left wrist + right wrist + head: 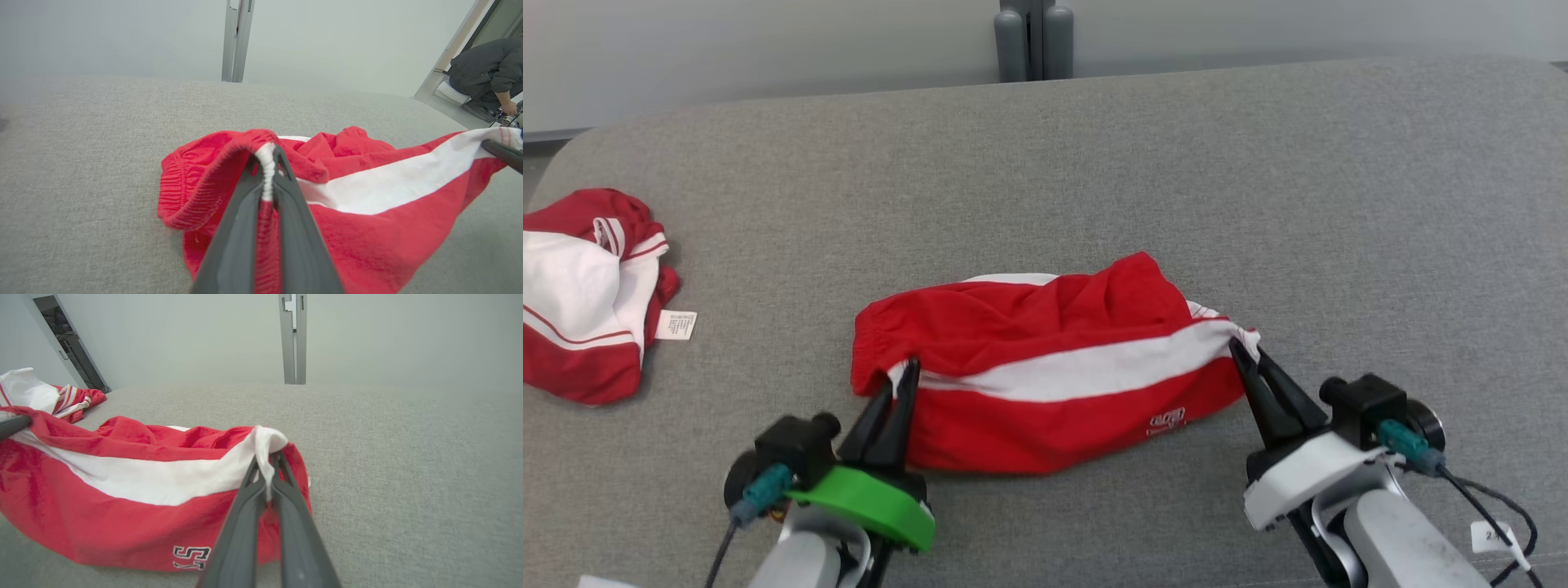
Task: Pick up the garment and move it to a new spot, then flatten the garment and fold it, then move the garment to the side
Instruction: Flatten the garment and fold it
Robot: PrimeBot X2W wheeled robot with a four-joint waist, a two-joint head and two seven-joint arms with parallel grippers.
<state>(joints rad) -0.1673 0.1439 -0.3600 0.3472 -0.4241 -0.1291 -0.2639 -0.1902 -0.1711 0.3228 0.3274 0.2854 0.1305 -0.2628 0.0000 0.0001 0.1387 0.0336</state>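
Observation:
The garment (1045, 376) is a pair of red shorts with a white side stripe, lying crumpled across the middle of the grey table (1094, 163). My left gripper (905, 369) is shut on its elastic waistband at the left end, where the white stripe meets the band (267, 163). My right gripper (1245, 351) is shut on the white hem corner at the right end (267, 451). The cloth between them is slightly lifted and pulled into a band. A small logo (1166, 421) shows on the lower red panel.
A second red and white garment (584, 294) with a white label lies bunched at the table's left edge. A grey post (1033, 39) stands behind the far edge. A person in dark clothing (488, 69) crouches beyond the table in the left wrist view.

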